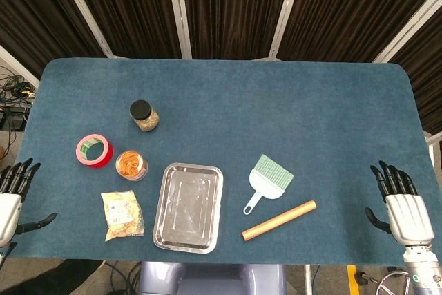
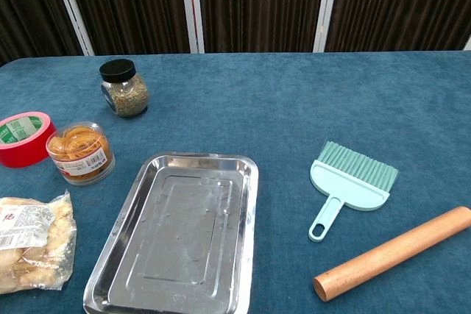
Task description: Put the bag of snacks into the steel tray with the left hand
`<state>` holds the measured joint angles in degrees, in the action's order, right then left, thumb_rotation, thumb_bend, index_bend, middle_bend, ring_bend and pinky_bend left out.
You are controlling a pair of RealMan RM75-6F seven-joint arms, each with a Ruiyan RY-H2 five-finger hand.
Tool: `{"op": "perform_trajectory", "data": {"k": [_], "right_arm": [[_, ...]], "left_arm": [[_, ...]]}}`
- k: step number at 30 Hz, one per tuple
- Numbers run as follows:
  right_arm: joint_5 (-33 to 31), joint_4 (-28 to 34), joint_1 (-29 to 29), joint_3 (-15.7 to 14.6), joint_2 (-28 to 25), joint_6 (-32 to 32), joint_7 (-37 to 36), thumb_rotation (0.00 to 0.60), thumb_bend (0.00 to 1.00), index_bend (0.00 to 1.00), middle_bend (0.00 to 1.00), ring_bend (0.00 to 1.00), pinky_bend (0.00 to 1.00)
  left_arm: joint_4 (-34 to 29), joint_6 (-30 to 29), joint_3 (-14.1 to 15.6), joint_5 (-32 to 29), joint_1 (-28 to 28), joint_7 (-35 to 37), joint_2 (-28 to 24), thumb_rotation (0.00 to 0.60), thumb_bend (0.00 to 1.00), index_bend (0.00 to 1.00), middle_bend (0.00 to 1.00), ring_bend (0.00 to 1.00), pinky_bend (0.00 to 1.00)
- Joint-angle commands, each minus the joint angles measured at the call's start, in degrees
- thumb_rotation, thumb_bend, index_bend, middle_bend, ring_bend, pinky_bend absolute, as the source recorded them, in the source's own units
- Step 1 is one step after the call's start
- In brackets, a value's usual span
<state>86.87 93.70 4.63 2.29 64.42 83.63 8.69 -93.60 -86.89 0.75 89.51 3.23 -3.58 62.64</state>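
Note:
A clear bag of snacks [image 1: 123, 215] lies flat near the table's front left, also seen in the chest view at the lower left [image 2: 33, 244]. Just right of it sits the empty steel tray [image 1: 166, 229] [image 2: 118, 281]. My left hand [image 1: 12, 195] hangs off the table's left edge, open, fingers spread, well left of the bag. My right hand [image 1: 400, 202] is at the table's front right corner, open and holding nothing. Neither hand appears in the chest view.
Behind the bag stand a tub of orange rings [image 1: 131, 165] [image 2: 81, 154], a red tape roll [image 1: 94, 151] [image 2: 22, 139] and a black-lidded jar [image 1: 144, 116] [image 2: 124, 88]. Right of the tray lie a green brush [image 1: 269, 179] [image 2: 349, 182] and a wooden rolling pin [image 1: 279, 220] [image 2: 394, 252].

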Motion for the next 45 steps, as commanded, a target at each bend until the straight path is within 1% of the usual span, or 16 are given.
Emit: {"op": "perform_trajectory", "data": {"k": [1, 7, 15, 16, 19, 22, 24, 28, 34, 36, 38, 40, 41, 43, 44, 45], "right_arm": [[0.0, 0.1, 0.0, 0.0, 0.0, 0.0, 0.0, 0.600, 0.30, 0.00, 0.00, 0.00, 0.09], [0.1, 0.2, -0.1, -0.1, 0.1, 0.1, 0.3, 0.600, 0.30, 0.00, 0.00, 0.00, 0.09], [-0.1, 0.2, 0.1, -0.1, 0.3, -0.3, 0.9, 0.600, 0.30, 0.00, 0.00, 0.00, 0.09], [-0.1, 0.3, 0.1, -0.1, 0.3, -0.3, 0.9, 0.600, 0.30, 0.00, 0.00, 0.00, 0.09], [-0.1, 0.3, 0.0, 0.0, 0.2, -0.2, 0.7, 0.600, 0.30, 0.00, 0.00, 0.00, 0.09], [-0.2, 0.3, 0.1, -0.1, 0.2, -0.4, 0.6, 0.600, 0.30, 0.00, 0.00, 0.00, 0.09], [-0.1, 0.2, 0.1, -0.1, 0.3, -0.4, 0.6, 0.600, 0.30, 0.00, 0.00, 0.00, 0.09], [0.3, 0.3, 0.1, -0.2, 0.2, -0.2, 0.6, 0.600, 0.30, 0.00, 0.00, 0.00, 0.09], [0.1, 0.4, 0.1, -0.1, 0.1, -0.1, 0.2, 0.600, 0.30, 0.00, 0.00, 0.00, 0.09], [0.1, 0.3, 0.1, -0.1, 0.1, -0.1, 0.1, 0.600, 0.30, 0.00, 0.00, 0.00, 0.09], [0.1, 0.3, 0.0, 0.0, 0.0, 0.0, 0.0, 0.600, 0.30, 0.00, 0.00, 0.00, 0.09], [0.1, 0.3, 0.0, 0.0, 0.0, 0.1, -0.1, 0.600, 0.30, 0.00, 0.00, 0.00, 0.09], [0.0, 0.3, 0.0, 0.0, 0.0, 0.1, -0.2, 0.600, 0.30, 0.00, 0.00, 0.00, 0.09], [0.0, 0.2, -0.1, 0.0, -0.1, 0.2, -0.4, 0.600, 0.30, 0.00, 0.00, 0.00, 0.09], [-0.1, 0.2, -0.1, 0.0, -0.1, 0.2, -0.5, 0.600, 0.30, 0.00, 0.00, 0.00, 0.09], [0.0, 0.2, -0.1, 0.1, -0.1, 0.3, -0.5, 0.600, 0.30, 0.00, 0.00, 0.00, 0.09]], "left_arm": [[0.0, 0.3, 0.1, 0.1, 0.1, -0.1, 0.0, 0.600, 0.06, 0.00, 0.00, 0.00, 0.01], [-0.7, 3.5, 1.3, 0.7, 1.2, -1.7, 0.1, 0.600, 0.06, 0.00, 0.00, 0.00, 0.01], [-4.3, 13.2, 3.8, 0.0, 4.5, -7.6, 0.7, 0.600, 0.07, 0.00, 0.00, 0.00, 0.02], [-5.1, 14.8, 4.2, -0.3, 5.1, -8.8, 0.8, 0.600, 0.07, 0.00, 0.00, 0.00, 0.04], [-6.0, 16.7, 4.8, -0.3, 5.8, -12.0, 1.7, 0.600, 0.07, 0.00, 0.00, 0.00, 0.13], [-6.6, 18.1, 5.2, -0.5, 6.3, -14.7, 3.1, 0.600, 0.08, 0.04, 0.00, 0.02, 0.21], [-7.2, 19.4, 5.1, -1.5, 6.8, -16.1, 4.1, 0.600, 0.08, 0.06, 0.01, 0.04, 0.23], [-7.5, 21.5, 4.3, -3.5, 8.1, -19.6, 7.0, 0.600, 0.09, 0.07, 0.05, 0.08, 0.23], [-6.7, 24.0, 2.8, -7.5, 9.9, -24.8, 11.7, 0.600, 0.09, 0.08, 0.05, 0.08, 0.23], [-6.6, 24.7, 2.4, -8.7, 10.4, -26.1, 12.9, 0.600, 0.10, 0.10, 0.07, 0.08, 0.23], [-6.3, 25.4, 2.2, -10.2, 10.9, -27.8, 14.2, 0.600, 0.14, 0.17, 0.13, 0.12, 0.25], [-6.1, 25.6, 2.1, -11.4, 11.3, -29.8, 15.5, 0.600, 0.22, 0.31, 0.29, 0.26, 0.40], [-5.9, 25.2, 2.0, -11.6, 11.3, -30.5, 16.0, 0.600, 0.26, 0.41, 0.40, 0.37, 0.51], [-5.7, 23.9, 2.1, -11.6, 11.0, -31.9, 16.7, 0.600, 0.33, 0.54, 0.56, 0.53, 0.65], [-5.9, 23.1, 2.2, -11.6, 10.8, -32.3, 16.9, 0.600, 0.35, 0.59, 0.62, 0.58, 0.69], [-6.2, 22.6, 2.3, -11.4, 10.6, -32.3, 16.9, 0.600, 0.36, 0.62, 0.64, 0.60, 0.71]]}}
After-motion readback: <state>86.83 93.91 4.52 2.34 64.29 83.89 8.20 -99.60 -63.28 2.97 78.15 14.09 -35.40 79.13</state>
